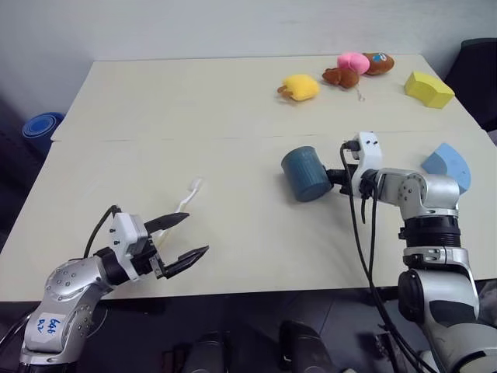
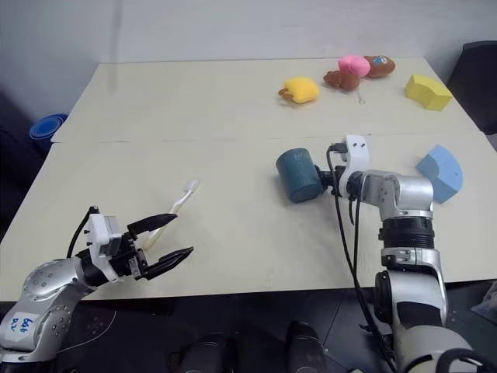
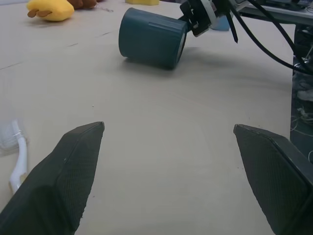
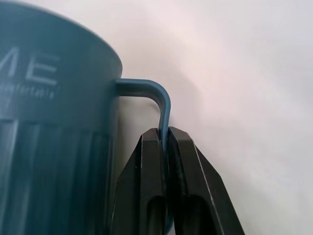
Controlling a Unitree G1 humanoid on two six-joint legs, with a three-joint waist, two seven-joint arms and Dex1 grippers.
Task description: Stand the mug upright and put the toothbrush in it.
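Between the fingers of the right gripper the thin loop handle of the mug is being clamped, the mug lying on its side just ahead of that gripper. Well apart from it, the left gripper is being held wide open over the pale table, nothing gripped. Beside its far finger the toothbrush is lying flat. Far past the right gripper, plush toys and a yellow block are resting; a light-blue foam block is lying beside its arm.

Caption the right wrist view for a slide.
Right hand shut on the thin loop handle of the teal mug.
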